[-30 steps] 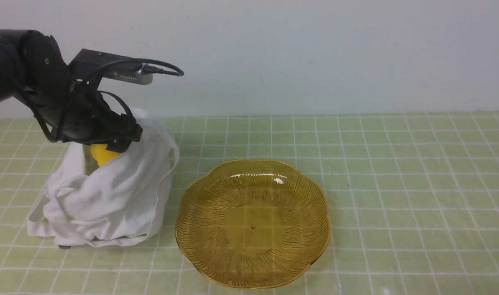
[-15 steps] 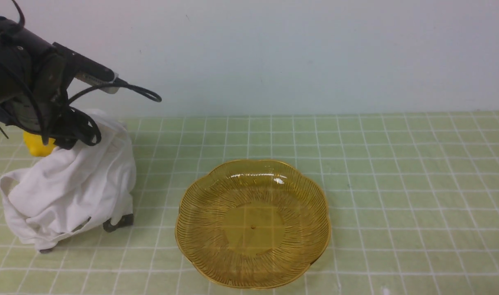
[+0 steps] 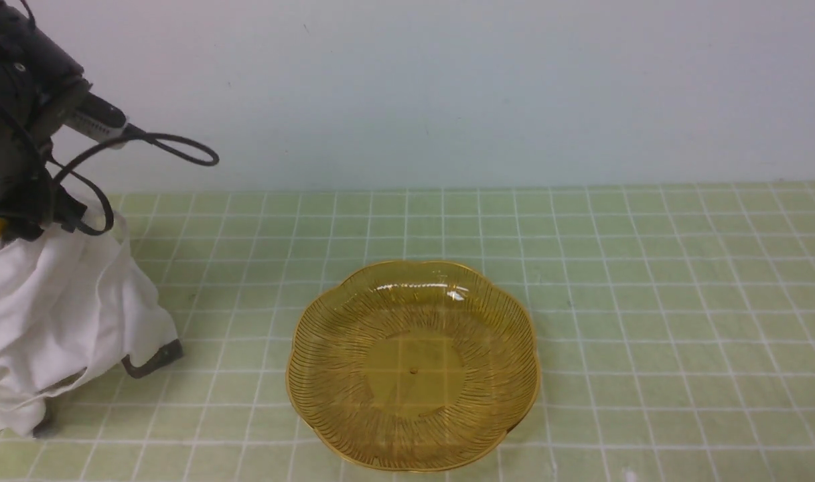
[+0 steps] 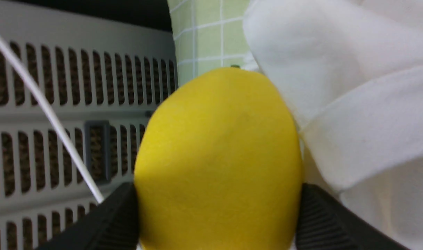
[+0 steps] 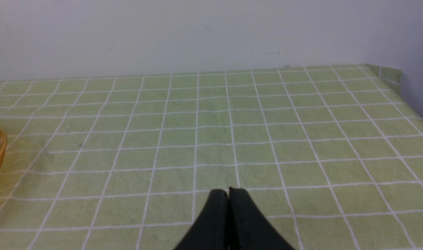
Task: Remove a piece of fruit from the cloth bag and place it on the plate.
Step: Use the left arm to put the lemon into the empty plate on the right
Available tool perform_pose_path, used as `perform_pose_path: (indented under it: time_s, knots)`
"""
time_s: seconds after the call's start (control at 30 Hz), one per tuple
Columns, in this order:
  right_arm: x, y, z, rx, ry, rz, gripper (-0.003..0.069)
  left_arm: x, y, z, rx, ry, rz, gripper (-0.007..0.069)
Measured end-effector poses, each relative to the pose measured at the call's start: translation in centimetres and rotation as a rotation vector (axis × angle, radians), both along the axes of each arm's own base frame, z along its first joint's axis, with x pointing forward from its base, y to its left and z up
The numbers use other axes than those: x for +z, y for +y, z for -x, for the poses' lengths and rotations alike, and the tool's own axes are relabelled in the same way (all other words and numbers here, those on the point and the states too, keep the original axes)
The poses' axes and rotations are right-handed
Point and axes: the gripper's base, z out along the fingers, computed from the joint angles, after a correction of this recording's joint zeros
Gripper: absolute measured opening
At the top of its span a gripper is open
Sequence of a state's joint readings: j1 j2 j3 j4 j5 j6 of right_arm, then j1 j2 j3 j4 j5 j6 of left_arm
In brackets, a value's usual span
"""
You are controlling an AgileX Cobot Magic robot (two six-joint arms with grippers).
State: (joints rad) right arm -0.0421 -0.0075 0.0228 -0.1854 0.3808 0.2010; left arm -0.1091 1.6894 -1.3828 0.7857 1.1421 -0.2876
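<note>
**Lemon gripped at the far left, mostly out of the front camera's sight**

From the front, the left arm [image 3: 19,100] is cut off by the frame's left edge. Its black bulk and a looping cable [image 3: 173,144] hide the fingers. The left wrist view settles it: the left pincer [image 4: 216,211] is clamped on the piece of fruit [image 4: 218,149], a smooth yellow lemon, with a ribbed finger [image 4: 117,222] pressed to each side. From the front only a yellow sliver shows at the very edge, above the cloth bag [image 3: 59,301].

White folds lie against one side of the fruit, and it may not be quite clear of the bag's mouth. The bag itself runs off the left edge. A dark curved piece [image 3: 153,358] pokes out from under it, and what it is cannot be made out. Beyond the fruit in the left wrist view stands a grey vented panel [image 4: 58,121], past the surface's edge.

Bare green-checked surface [image 3: 648,301] separates the bag from the plate [image 3: 313,348], whose whole scalloped rim is in view near the front edge. To the right, open squares run to the frame's edge and back to the wall [image 3: 514,87].

The right pincer [image 5: 228,191] shows only in its own wrist view. Its jaws are pressed together on nothing, above bare squares, with a slice of the plate's rim at the frame's edge.
</note>
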Motion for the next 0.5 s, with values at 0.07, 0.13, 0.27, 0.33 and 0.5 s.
perform_pose_path:
  time_s: [0.07, 0.13, 0.27, 0.33, 0.5]
  knots:
    - [0.0, 0.0, 0.0, 0.000, 0.000, 0.000, -0.0015, 1.2, -1.1, 1.0, -0.004, -0.009, 0.067, 0.0517]
    - [0.0, 0.0, 0.0, 0.000, 0.000, 0.000, -0.0015, 1.7, -2.8, 2.0, -0.037, 0.006, 0.186, 0.0517]
    - [0.0, 0.0, 0.0, 0.000, 0.000, 0.000, -0.0015, 1.3, -5.0, 2.7, -0.081, 0.056, 0.385, 0.0517]
    - [0.0, 0.0, 0.0, 0.000, 0.000, 0.000, -0.0015, 1.0, -5.6, 2.7, -0.089, 0.076, 0.443, 0.0517]
    - [0.0, 0.0, 0.0, 0.000, 0.000, 0.000, -0.0015, -1.1, -6.6, 1.4, -0.113, 0.110, 0.516, 0.0517]
